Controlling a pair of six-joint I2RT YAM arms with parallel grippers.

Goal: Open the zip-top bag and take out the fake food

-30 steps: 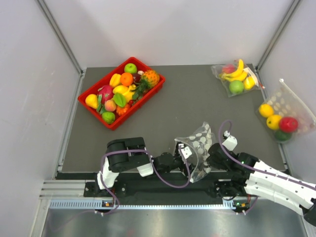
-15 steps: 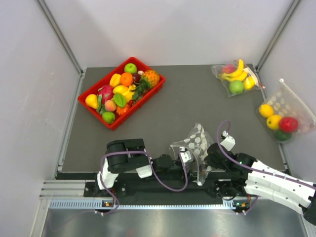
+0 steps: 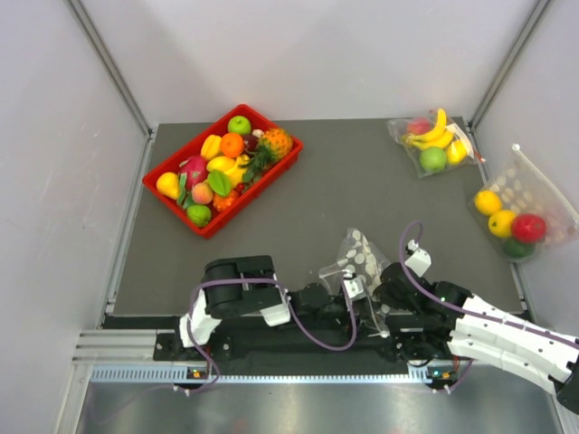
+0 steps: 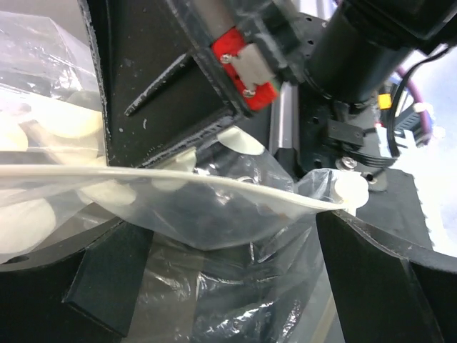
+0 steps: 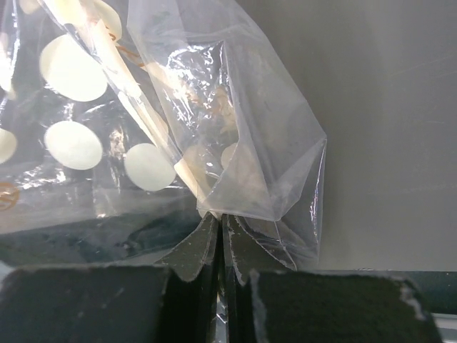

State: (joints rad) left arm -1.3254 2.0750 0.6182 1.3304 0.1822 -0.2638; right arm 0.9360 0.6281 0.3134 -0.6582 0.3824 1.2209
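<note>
From above, the zip-top bag stands crumpled well apart from the red tray, nearer the arms and to its right. It is between the left gripper and the right gripper. In the left wrist view, the fingers are spread wide and the bag's white zip strip runs across the gap. In the right wrist view, the fingers are pressed together, pinching a fold of the bag.
</note>
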